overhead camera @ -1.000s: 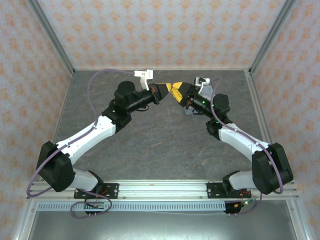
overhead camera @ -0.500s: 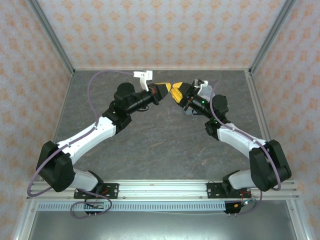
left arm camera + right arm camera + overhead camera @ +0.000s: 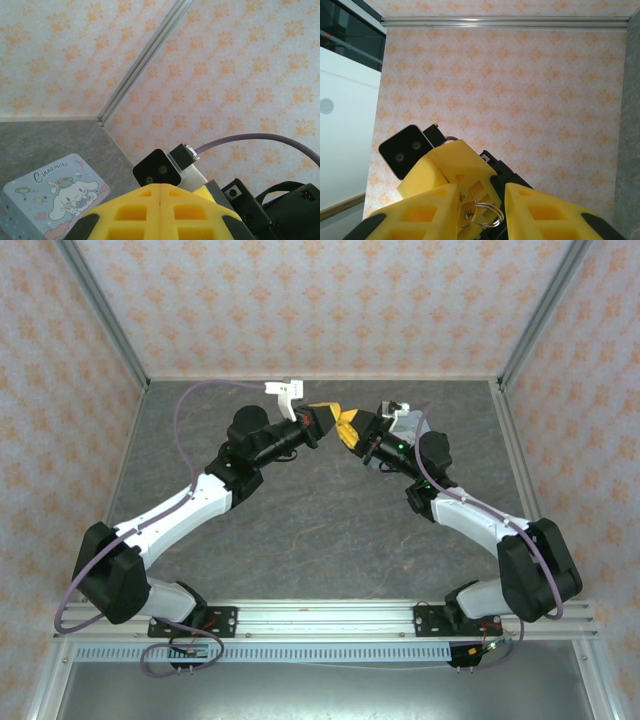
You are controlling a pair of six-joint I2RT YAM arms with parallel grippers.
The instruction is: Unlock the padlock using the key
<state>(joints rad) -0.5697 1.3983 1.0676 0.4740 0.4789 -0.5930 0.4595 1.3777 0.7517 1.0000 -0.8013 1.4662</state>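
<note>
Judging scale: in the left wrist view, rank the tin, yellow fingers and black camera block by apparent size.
1. yellow fingers: largest, but nearest the lens
2. tin
3. black camera block

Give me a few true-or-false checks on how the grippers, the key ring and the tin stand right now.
1. The left gripper has its yellow fingers pressed together. True.
2. A metal key ring sits between the fingers of the right gripper. True.
3. The two grippers stand at opposite ends of the table. False: they face each other, nearly tip to tip, near the back middle.
4. The right gripper holds the cartoon-printed tin. False: the tin lies on the table.
</note>
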